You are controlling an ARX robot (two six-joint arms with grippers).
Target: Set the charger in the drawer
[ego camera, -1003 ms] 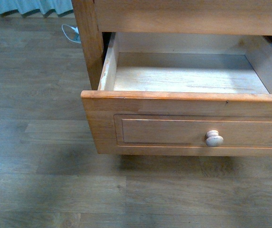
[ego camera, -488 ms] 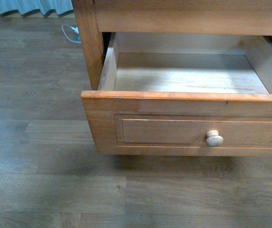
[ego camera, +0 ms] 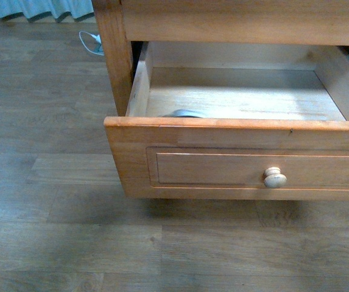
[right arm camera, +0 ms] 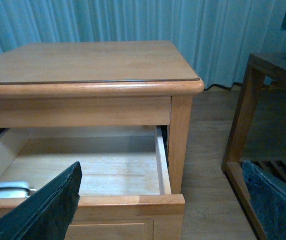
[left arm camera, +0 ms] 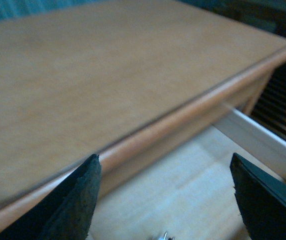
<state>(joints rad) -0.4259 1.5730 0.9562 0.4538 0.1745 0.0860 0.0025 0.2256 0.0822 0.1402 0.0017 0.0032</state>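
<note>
The drawer is pulled open, with its round pale knob on the front panel and a pale bare-wood floor inside. A pale rounded edge of the charger shows just behind the front panel, near the drawer's left side. In the right wrist view the charger's white block lies on the floor of the drawer, partly hidden by one finger. My right gripper is open and empty in front of the drawer. My left gripper is open and empty above the drawer's inside, by the cabinet top.
A white cord with a pale plug lies on the wooden floor behind the cabinet's left leg. A second wooden piece of furniture stands beside the cabinet in the right wrist view. Blue-green curtains hang behind.
A pale rounded shape has appeared inside the drawer just behind its front panel. The drawer itself has not moved.
</note>
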